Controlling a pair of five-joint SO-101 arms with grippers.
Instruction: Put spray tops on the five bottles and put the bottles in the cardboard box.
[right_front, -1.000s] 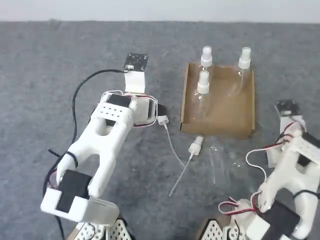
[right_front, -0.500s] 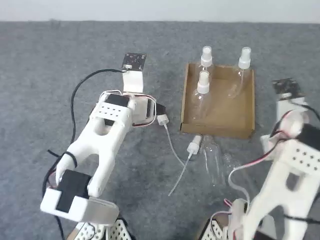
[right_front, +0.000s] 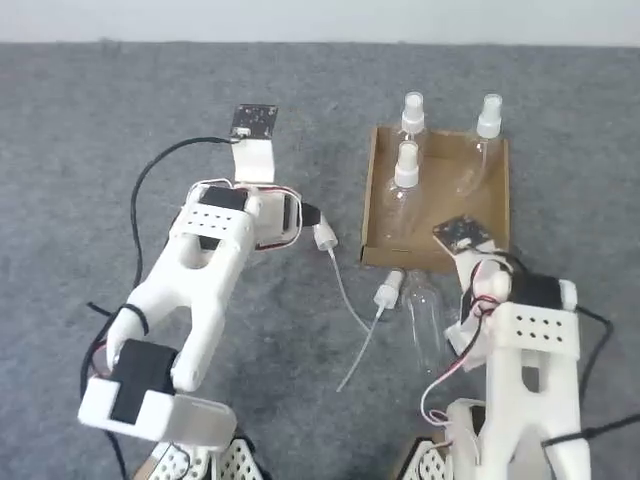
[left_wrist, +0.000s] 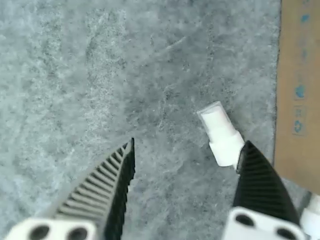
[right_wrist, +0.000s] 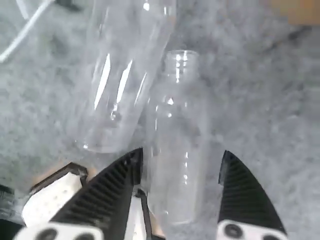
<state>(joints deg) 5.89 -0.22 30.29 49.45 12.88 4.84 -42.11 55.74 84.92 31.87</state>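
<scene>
L end effector wide open over tabletop; spray top lies just by one finger, near box. R end effector part open, straddling uncapped bottle lying on its side w/ 2nd bottle alongside. 3 capped bottles stand in box.

In the high view the right arm covers most of one capless bottle. A finger hides the spray top's base, and the box and the other bottle run off wrist-view edges.
</scene>
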